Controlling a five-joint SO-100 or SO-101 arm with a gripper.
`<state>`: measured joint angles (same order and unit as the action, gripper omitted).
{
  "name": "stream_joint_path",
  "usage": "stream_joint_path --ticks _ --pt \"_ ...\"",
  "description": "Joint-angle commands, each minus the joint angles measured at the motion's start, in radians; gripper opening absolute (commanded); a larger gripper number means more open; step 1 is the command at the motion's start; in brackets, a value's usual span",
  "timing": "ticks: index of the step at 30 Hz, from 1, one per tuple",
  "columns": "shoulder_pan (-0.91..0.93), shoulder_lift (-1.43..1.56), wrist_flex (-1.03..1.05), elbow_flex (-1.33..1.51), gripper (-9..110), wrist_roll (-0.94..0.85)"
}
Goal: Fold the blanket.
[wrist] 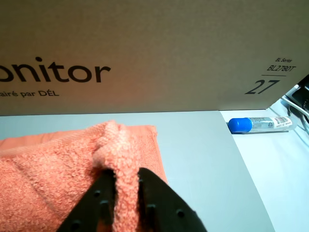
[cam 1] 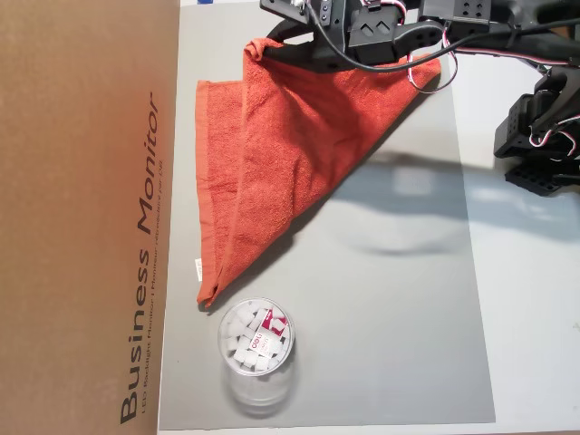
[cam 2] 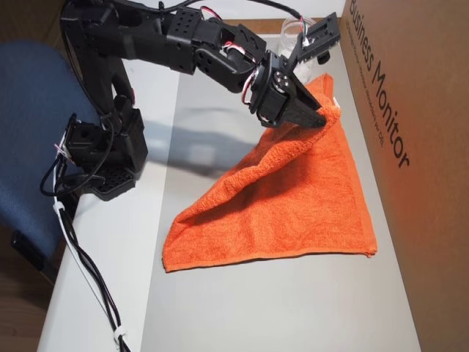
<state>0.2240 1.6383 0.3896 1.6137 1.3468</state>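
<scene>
The orange-red blanket [cam 1: 290, 145] lies on the grey mat [cam 1: 399, 299], folded over on a diagonal into a rough triangle. Its white tag [cam 1: 197, 268] shows at the left hem. In an overhead view my gripper [cam 1: 267, 47] is at the blanket's top corner, next to the cardboard box. In the other overhead view the gripper [cam 2: 323, 121] pinches a raised corner of the blanket [cam 2: 293, 198] and holds it above the lower layer. The wrist view shows the gripper [wrist: 125, 175] shut on a bunched fold of the blanket [wrist: 53, 174].
A big brown "Business Monitor" cardboard box [cam 1: 82, 217] runs along one side of the mat. A clear plastic jar [cam 1: 256, 349] with white pieces stands by the blanket's lower corner. A blue-capped tube [wrist: 260, 124] lies off the mat. The arm's base [cam 2: 102, 161] stands on the white table.
</scene>
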Motion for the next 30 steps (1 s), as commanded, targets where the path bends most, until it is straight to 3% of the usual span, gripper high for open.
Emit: stream_joint_path --ticks 1,30 --pt "0.008 -0.023 -0.025 -0.098 0 -0.006" --pt "0.083 -0.433 -0.028 -0.416 0 0.011"
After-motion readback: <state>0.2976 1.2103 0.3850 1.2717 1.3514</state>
